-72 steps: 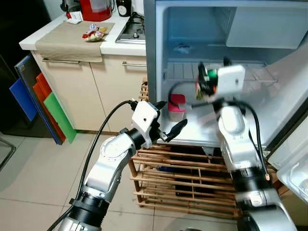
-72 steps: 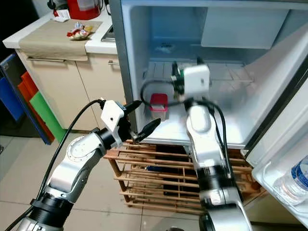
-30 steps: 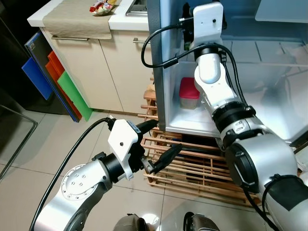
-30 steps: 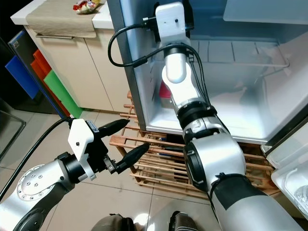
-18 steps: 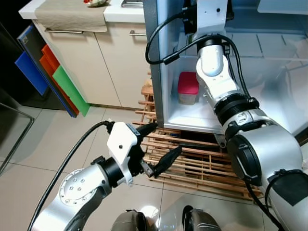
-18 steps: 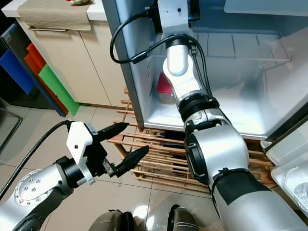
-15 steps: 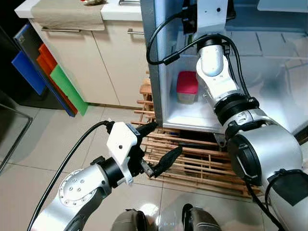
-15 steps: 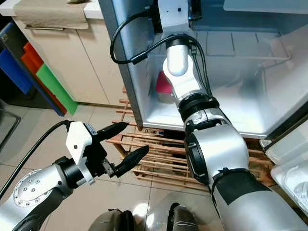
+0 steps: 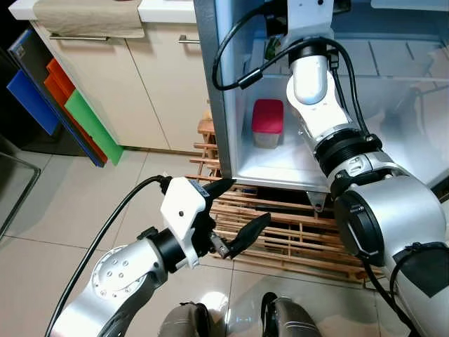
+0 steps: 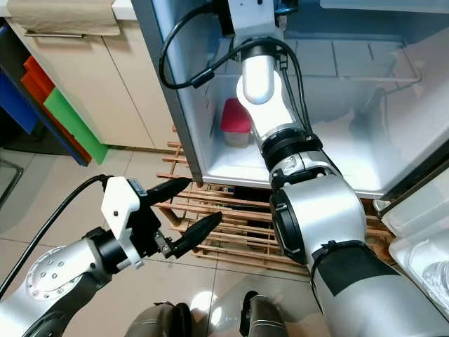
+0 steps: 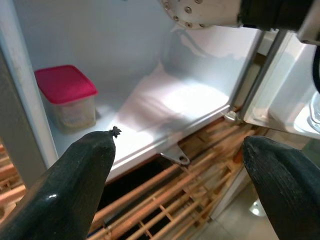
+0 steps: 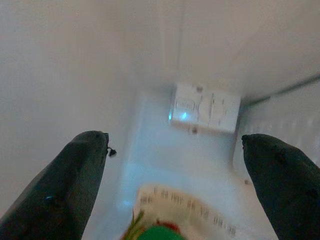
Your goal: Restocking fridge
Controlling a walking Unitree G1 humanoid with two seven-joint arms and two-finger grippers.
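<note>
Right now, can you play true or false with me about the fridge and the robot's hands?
1. The fridge door is open. True.
2. A tub with a red lid sits on the fridge floor. True.
3. The left hand is squeezing the tub. False: it is open and holds nothing, out in front of the wooden rack below the fridge.
4. The right arm reaches up into the fridge. True.
5. The right hand is shut tight. False: its two fingers stand wide apart, with a green-topped item just below them.
</note>
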